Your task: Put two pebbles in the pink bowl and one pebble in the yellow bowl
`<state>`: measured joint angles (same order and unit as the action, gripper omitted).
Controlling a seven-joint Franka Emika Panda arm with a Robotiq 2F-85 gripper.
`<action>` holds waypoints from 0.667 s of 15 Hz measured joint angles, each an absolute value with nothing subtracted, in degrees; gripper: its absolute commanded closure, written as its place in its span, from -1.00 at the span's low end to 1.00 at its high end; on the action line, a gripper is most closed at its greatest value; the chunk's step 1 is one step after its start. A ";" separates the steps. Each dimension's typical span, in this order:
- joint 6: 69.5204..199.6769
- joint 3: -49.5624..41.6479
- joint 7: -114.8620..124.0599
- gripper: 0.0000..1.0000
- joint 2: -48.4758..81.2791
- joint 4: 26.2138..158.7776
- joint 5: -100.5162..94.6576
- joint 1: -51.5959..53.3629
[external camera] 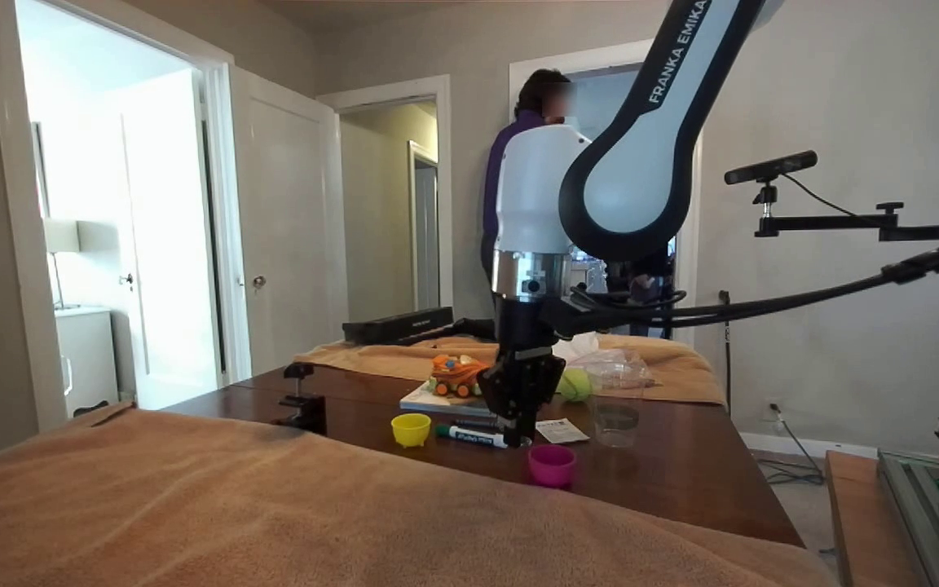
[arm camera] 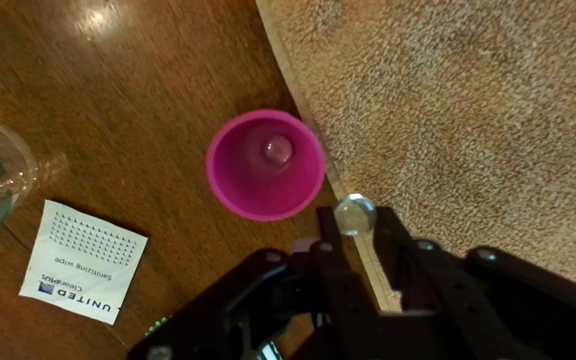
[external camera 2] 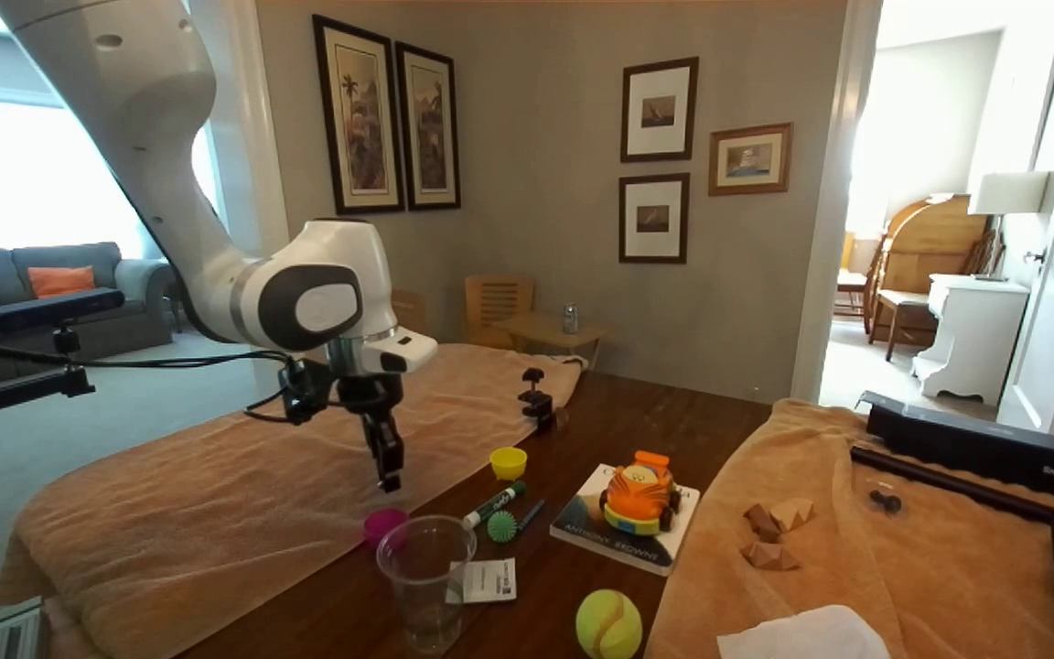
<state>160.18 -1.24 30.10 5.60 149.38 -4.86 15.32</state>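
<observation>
Black gripper (arm camera: 355, 216), fingers barely parted, pinching 1 clear round glassy pebble (arm camera: 355, 215); magenta-pink round plastic bowl (arm camera: 248, 185), 2nd pebble (arm camera: 277, 149) inside, beside tan towel (arm camera: 448, 130) covering brown wooden desk's (arm camera: 133, 150) edge; yellow round bowl (external camera 2: 508, 464) farther along.

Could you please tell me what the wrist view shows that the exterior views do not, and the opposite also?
Only the wrist view shows a clear pebble lying inside the pink bowl, and readable print on the wipe packet.

Only the exterior views show the yellow bowl, the orange toy car and the tennis ball.

All three views share the fingers, the pink bowl, the wipe packet and the clear cup.
</observation>
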 measured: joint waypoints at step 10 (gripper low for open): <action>155.53 1.07 30.10 0.88 0.08 153.16 -9.33 9.52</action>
<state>155.53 1.07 30.10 0.08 153.16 -9.33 9.52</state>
